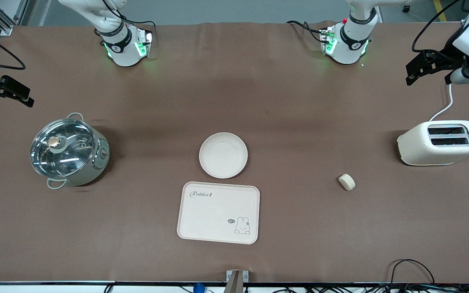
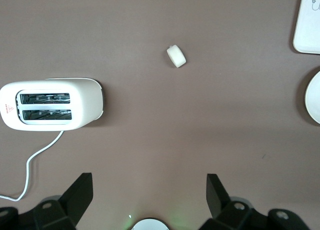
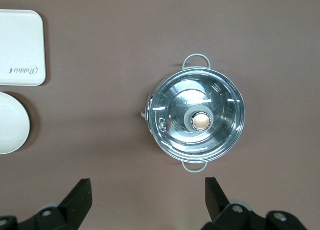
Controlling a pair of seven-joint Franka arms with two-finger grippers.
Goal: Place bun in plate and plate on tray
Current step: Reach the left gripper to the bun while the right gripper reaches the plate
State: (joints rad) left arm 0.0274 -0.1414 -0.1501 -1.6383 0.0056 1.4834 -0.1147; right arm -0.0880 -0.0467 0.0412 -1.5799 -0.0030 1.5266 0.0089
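The round cream plate [image 1: 223,155] lies empty at the table's middle. The rectangular "Rabbit" tray [image 1: 218,212] lies just nearer the front camera, beside the plate. The small pale bun [image 1: 347,182] lies on the cloth toward the left arm's end, apart from both; it also shows in the left wrist view [image 2: 176,56]. My left gripper [image 2: 149,190] is open and empty, held high over the table's end by the toaster [image 1: 415,72]. My right gripper [image 3: 148,190] is open and empty, held high over the table's end by the pot [image 1: 16,95].
A white toaster [image 1: 442,142] with its cord stands at the left arm's end. A steel pot with a glass lid [image 1: 69,150] stands at the right arm's end. Brown cloth covers the table [image 1: 299,122].
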